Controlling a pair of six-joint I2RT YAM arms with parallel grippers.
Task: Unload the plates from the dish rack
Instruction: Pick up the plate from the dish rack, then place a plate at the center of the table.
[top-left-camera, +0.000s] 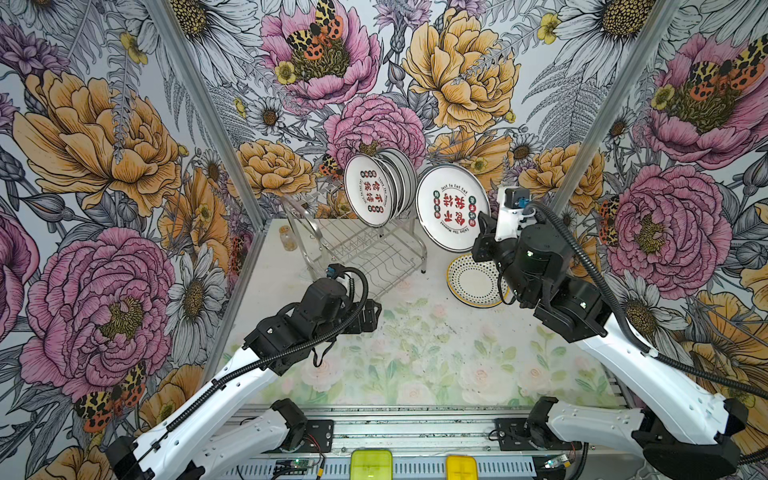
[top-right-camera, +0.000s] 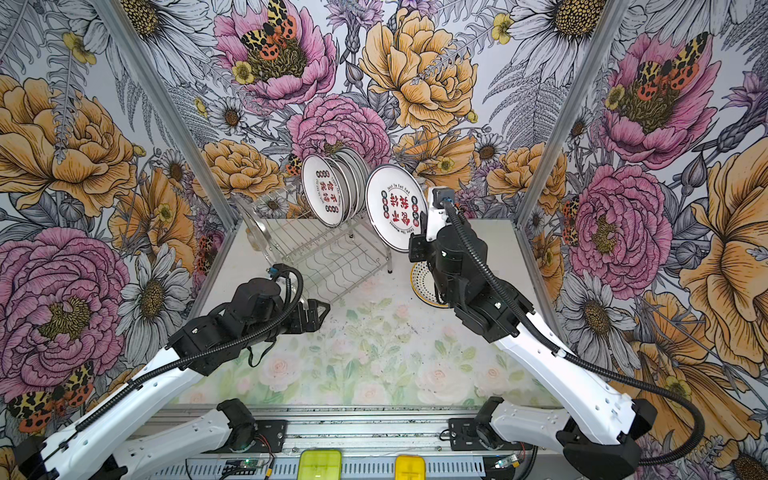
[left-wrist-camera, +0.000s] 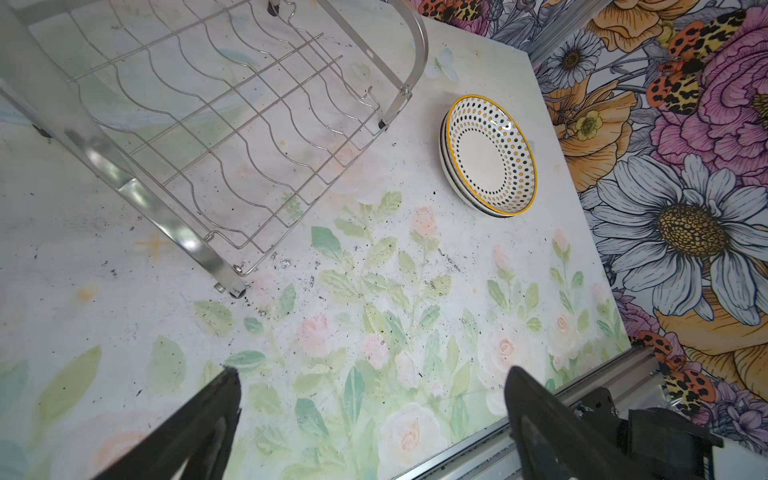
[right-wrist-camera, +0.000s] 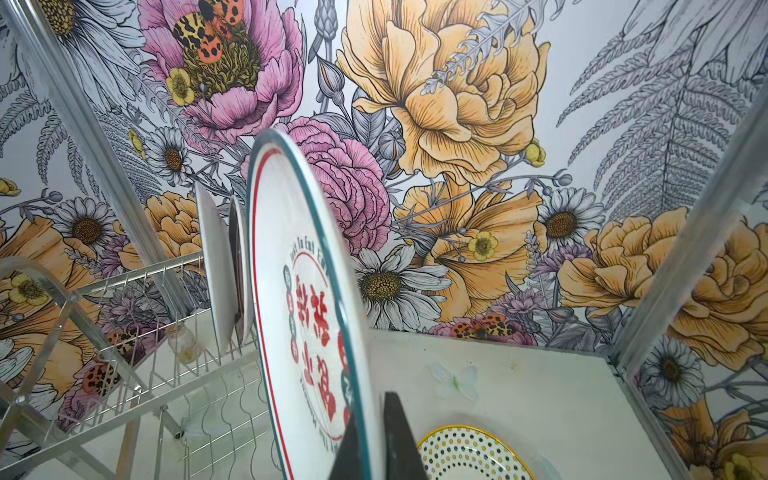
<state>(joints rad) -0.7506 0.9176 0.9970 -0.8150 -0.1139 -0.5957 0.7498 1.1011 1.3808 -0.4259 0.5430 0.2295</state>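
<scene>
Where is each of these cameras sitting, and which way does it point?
Top views: overhead at the front, looking down at table, dish rack, left arm and right arm.
Left wrist: on the left arm, facing down at the rack's lower tier; open left gripper shows.
Right wrist: on the right arm, facing the back wall; right gripper shut on the lettered plate.
Shared: both wrist views show the dotted plate.
</scene>
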